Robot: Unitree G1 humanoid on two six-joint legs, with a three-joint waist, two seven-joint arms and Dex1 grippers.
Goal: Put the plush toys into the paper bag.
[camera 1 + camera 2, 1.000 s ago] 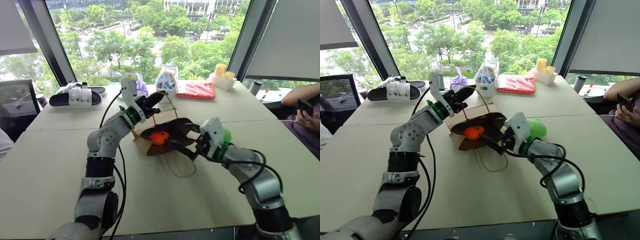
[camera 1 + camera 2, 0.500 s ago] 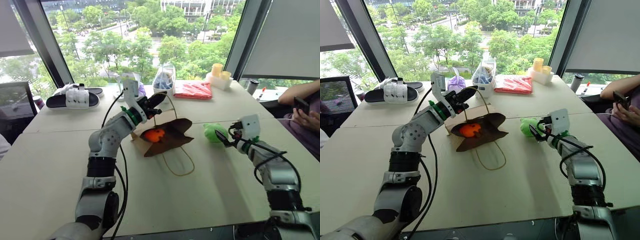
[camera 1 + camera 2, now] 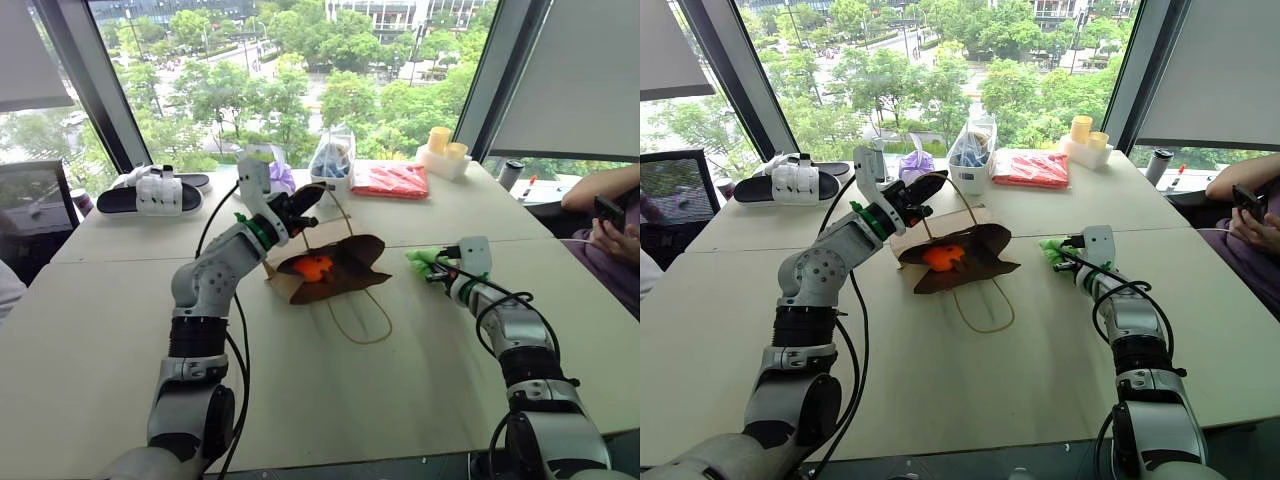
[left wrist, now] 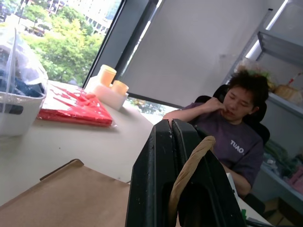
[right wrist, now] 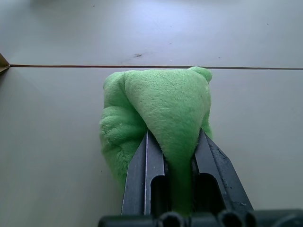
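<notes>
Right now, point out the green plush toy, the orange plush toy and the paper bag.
green plush toy (image 5: 161,118), right wrist view, fuzzy front.
orange plush toy (image 3: 315,267), left eye view, body inside bag mouth.
paper bag (image 3: 362,252), left eye view, brown upper flap.

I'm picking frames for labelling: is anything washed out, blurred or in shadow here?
Eye views: the windows are bright but the trees stay readable; the orange toy sits in the paper bag's shaded mouth. Left wrist view: the near fingers are dark and soft. Right wrist view: the green toy is evenly lit, sharp.

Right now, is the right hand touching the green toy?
Touching. The right wrist view shows the right hand with both fingers pressed into the green toy, plush squeezed between them.
</notes>
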